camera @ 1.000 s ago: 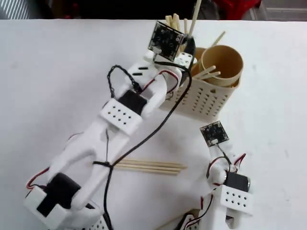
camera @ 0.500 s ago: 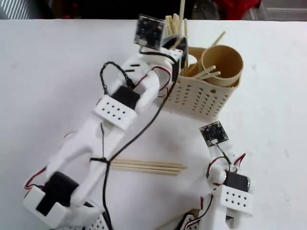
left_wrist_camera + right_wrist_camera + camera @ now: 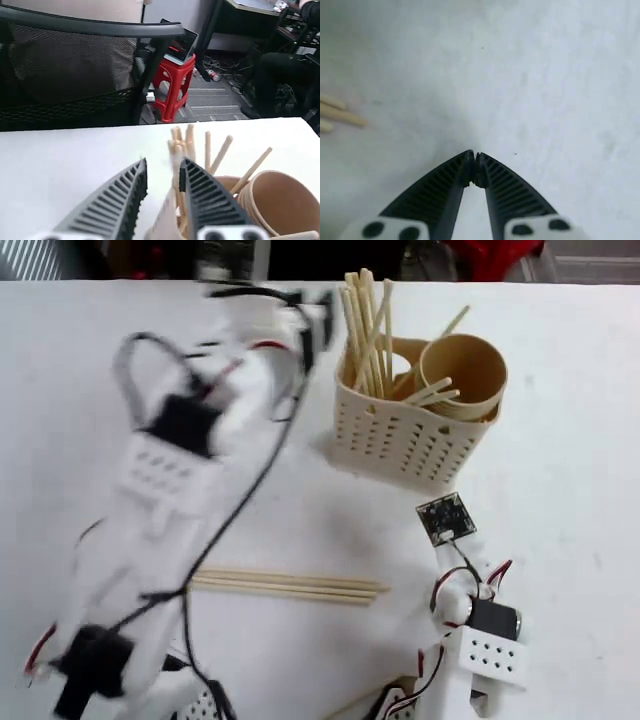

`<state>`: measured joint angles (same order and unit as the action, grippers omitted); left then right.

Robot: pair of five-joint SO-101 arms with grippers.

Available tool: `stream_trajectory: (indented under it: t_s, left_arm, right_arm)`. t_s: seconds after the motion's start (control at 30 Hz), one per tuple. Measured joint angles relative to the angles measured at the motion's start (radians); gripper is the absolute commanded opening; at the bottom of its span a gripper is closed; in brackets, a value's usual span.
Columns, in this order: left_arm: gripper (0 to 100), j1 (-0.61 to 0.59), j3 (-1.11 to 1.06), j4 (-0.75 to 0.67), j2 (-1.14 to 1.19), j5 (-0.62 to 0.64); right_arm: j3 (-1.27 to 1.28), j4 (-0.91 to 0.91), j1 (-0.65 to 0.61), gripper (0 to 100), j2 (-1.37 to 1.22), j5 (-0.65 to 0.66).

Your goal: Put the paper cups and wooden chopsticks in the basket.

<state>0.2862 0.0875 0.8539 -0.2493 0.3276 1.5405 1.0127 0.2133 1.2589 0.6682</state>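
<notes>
The left gripper [image 3: 162, 162] hangs with its jaws a narrow gap apart and nothing between them. A second ago it was right over the left end of the basket [image 3: 400, 445]. It has since swung off toward the upper left of the high view. The upright chopsticks [image 3: 365, 330] stand in the basket beside the paper cups [image 3: 462, 375], so that load looks delivered. What seems left to do is the loose chopsticks [image 3: 290, 585], which lie flat in the lower middle, well apart from the basket. The right gripper [image 3: 474, 159] is closed on nothing, low over the table [image 3: 560, 540], with the ends of those loose sticks near it. The basket sits close to the table's far edge at the top of the frame. Open table lies to its left and between it and the loose sticks, which leaves a free path for carrying them over.
</notes>
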Motion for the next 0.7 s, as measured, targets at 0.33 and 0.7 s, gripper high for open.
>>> stream_trajectory:
  t_s: [0.33,0.7]
  left_arm:
    - [5,0.137,-0.017,0.046,-0.057,-0.281]
    - [5,0.305,-0.023,-0.279,0.282,-0.58]
  right_arm:
    - [0.0,0.0,0.0,1.8,0.0,0.0]
    - [0.0,0.0,0.0,1.8,0.0,0.0]
